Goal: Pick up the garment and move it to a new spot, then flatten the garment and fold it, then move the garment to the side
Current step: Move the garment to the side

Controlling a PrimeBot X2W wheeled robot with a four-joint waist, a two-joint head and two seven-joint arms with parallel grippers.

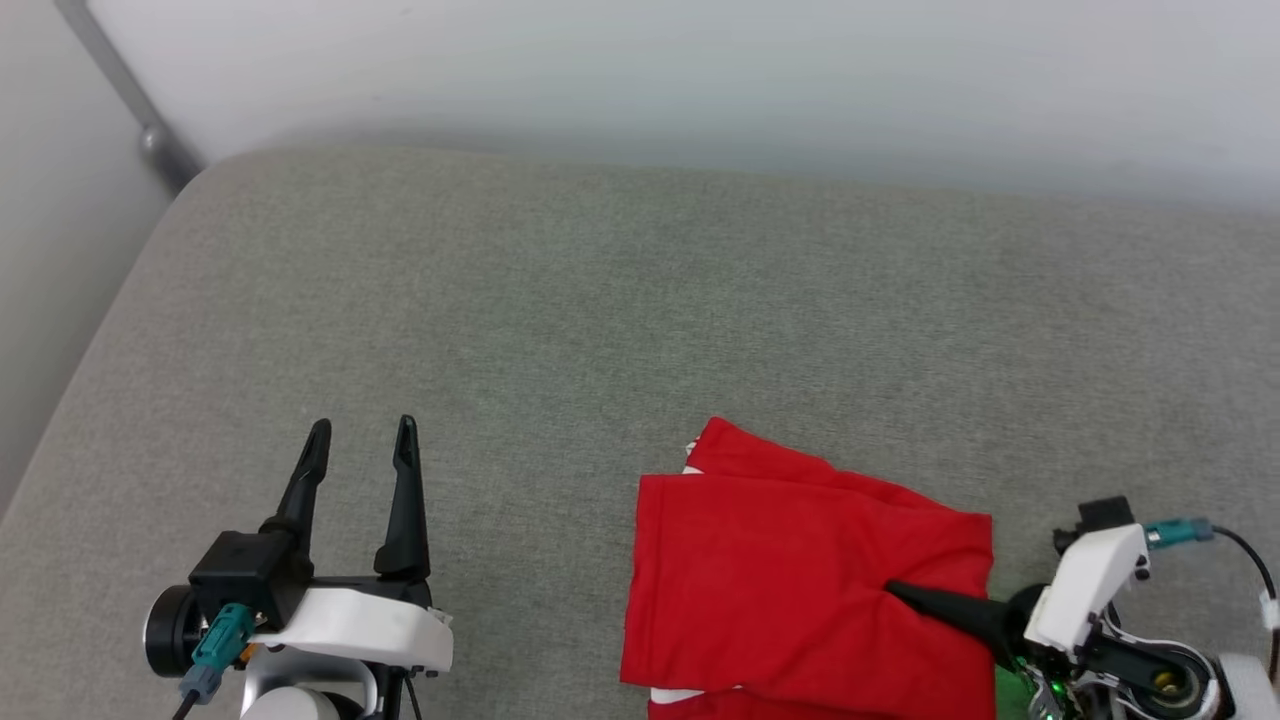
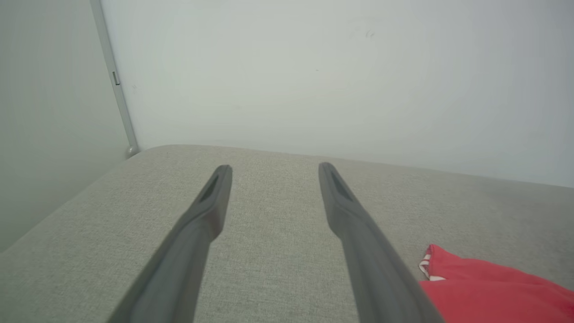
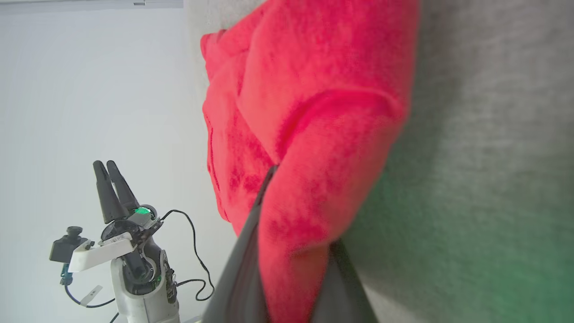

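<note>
Ahead of left gripper [image 1: 362, 425] and between its spread fingers: bare grey cushion [image 1: 600, 300], ends at the wall [image 1: 700, 80]. To its right: folded garment [image 1: 800, 560], bars a low pass, sits pinched between fingers of right gripper [image 1: 895, 592].

We saw a grey woven surface [image 1: 600, 300] with a rounded far-left corner. A plain pale wall [image 1: 700, 80] stood behind it, a grey pipe [image 1: 115, 68] slanting alongside, under soft, even light.

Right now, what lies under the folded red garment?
The garment lies on the grey cushion. The right gripper pinches its edge, reaching partly under the cloth. Anything else beneath is hidden.
</note>
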